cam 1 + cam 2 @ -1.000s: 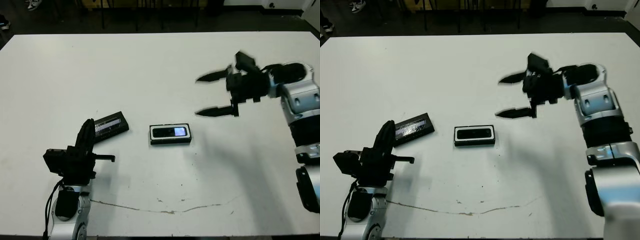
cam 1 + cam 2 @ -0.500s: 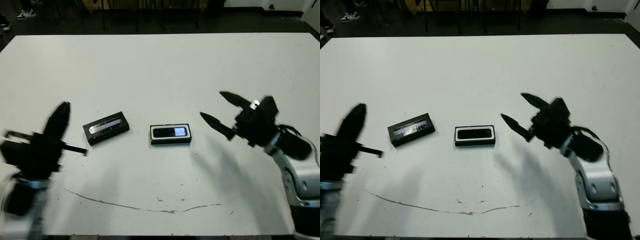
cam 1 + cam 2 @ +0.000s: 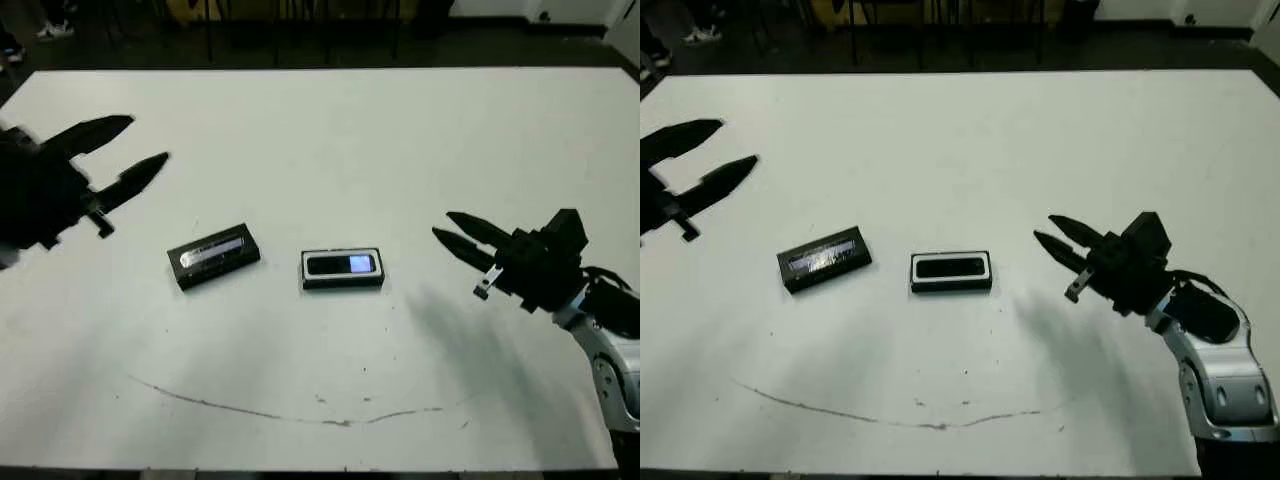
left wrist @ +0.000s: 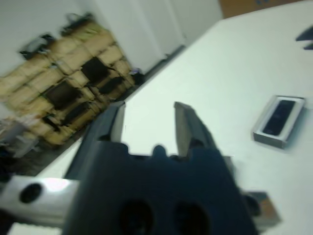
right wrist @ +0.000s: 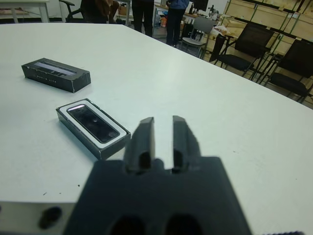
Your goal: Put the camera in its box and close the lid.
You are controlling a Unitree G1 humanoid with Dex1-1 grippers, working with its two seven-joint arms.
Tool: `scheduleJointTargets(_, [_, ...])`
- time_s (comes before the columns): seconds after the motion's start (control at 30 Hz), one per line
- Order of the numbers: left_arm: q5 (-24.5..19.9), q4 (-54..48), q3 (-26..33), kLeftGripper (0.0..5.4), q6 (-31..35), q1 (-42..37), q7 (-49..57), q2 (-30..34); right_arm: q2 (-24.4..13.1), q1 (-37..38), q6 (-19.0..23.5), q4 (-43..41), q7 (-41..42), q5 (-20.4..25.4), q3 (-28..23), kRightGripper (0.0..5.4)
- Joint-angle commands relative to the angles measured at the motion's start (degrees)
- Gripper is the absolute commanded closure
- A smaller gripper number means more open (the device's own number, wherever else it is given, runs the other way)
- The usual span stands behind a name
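The box (image 3: 306, 270), a shallow black tray with a white inside, lies near the table's middle. The black camera (image 3: 340, 265) lies flat inside it, its bluish window facing up. To the left of the box lies the lid (image 3: 213, 256), black with a silvery stripe, apart from it. My right gripper (image 3: 440, 224) hovers low to the right of the box, pointing past its far side, open by a narrow gap and holding nothing. My left gripper (image 3: 148, 138) hangs high at the far left, open and holding nothing. The right wrist view shows the camera (image 5: 93, 123) and the lid (image 5: 56, 74) ahead of the fingers.
A thin dark scratch (image 3: 300, 415) runs across the table near its front edge. Beyond the far edge, the right wrist view shows people's legs (image 5: 175, 19) and black chairs (image 5: 249, 46). Stacked cartons (image 4: 73, 93) stand behind the table in the left wrist view.
My left arm has swung up from the table's front left to the far left. My right gripper has moved toward the table's front and its fingers have narrowed. Box, camera and lid have not moved.
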Motion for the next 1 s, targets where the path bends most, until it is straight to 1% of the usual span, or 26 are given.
scheduleJointTargets(0.03, [1.21,7.16,-4.47,1.99,0.07,-4.33,-4.91,-0.97,-0.87,0.15,0.46,0.51,-0.49,-0.29,0.56,5.4])
scheduleJointTargets(0.17, [0.2,12.04,-8.08,1.25,3.74,-7.93,-11.12,-0.98,-1.08,-0.02,0.16,0.79,-0.68,-0.49,0.85,5.4])
scheduleJointTargets(0.27, [0.76,17.98,-10.13,0.72,1.03,-10.25,-17.29,-1.88,-0.82,-0.55,-0.06,1.92,0.09,0.38,0.99,5.4])
scheduleJointTargets(0.4, [0.81,22.1,-10.64,0.01,0.44,-10.64,-21.01,-2.95,-0.7,-0.92,-1.58,3.16,0.39,0.05,1.32,5.4])
scheduleJointTargets(0.5, [1.16,23.28,-10.59,0.01,-0.29,-9.71,-22.17,-3.58,-0.95,-0.98,-0.66,2.84,-0.25,-0.07,1.45,5.4])
scheduleJointTargets(0.57, [1.09,23.79,-10.72,0.01,0.72,-9.26,-22.69,-3.69,-1.02,-1.02,-0.52,2.71,-0.42,-0.05,1.46,5.4])
scheduleJointTargets(0.73, [1.87,24.0,-10.81,0.01,0.23,-7.54,-23.54,-3.49,-1.38,-1.16,1.14,2.41,-0.57,0.68,1.31,5.4])
scheduleJointTargets(1.0, [6.85,25.08,-12.21,0.01,-4.88,-5.49,-21.67,-4.09,-1.3,-1.36,0.85,2.88,-0.22,0.8,1.4,5.4])
